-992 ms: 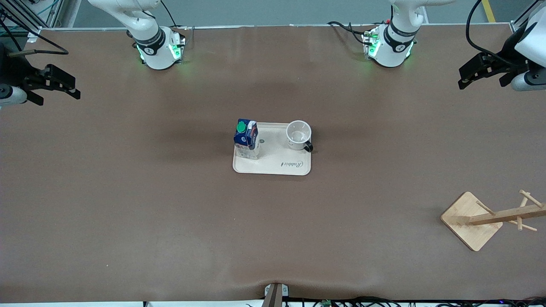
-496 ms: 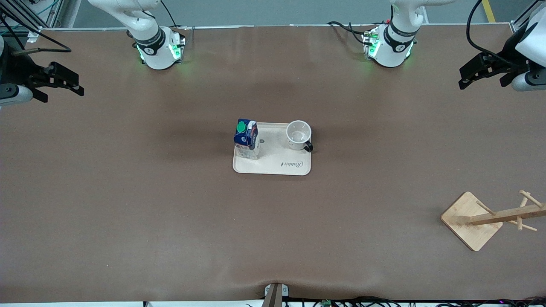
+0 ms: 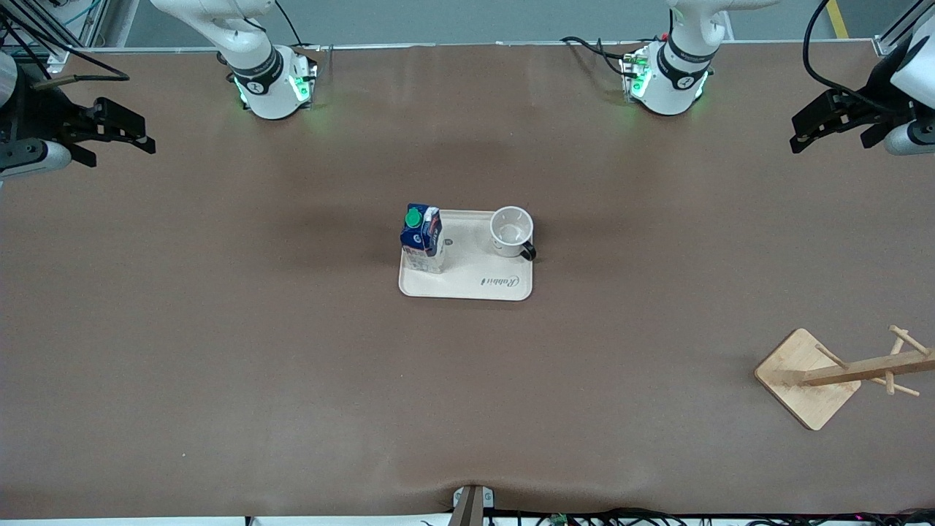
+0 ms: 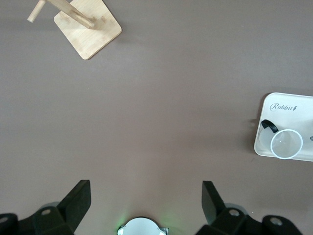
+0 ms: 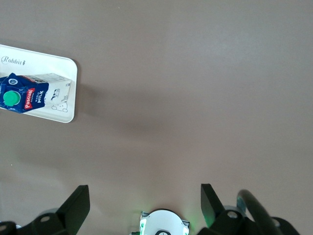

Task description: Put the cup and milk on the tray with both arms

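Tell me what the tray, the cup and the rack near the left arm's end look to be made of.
Tray: matte cream plastic or melamine, printed script.
Cup: glossy white ceramic by its sheen, possibly plastic; black handle.
Rack: pale unfinished wood, likely bamboo, with visible grain and pegs.

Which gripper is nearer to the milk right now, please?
Right. The right gripper hangs open over the right arm's end of the table, the end the milk stands toward on the tray. The left gripper hangs open over the left arm's end.

Blue-and-white milk (image 3: 422,239) with green cap, white black-handled cup (image 3: 511,231), cream tray (image 3: 467,283), brown table (image 3: 219,329)
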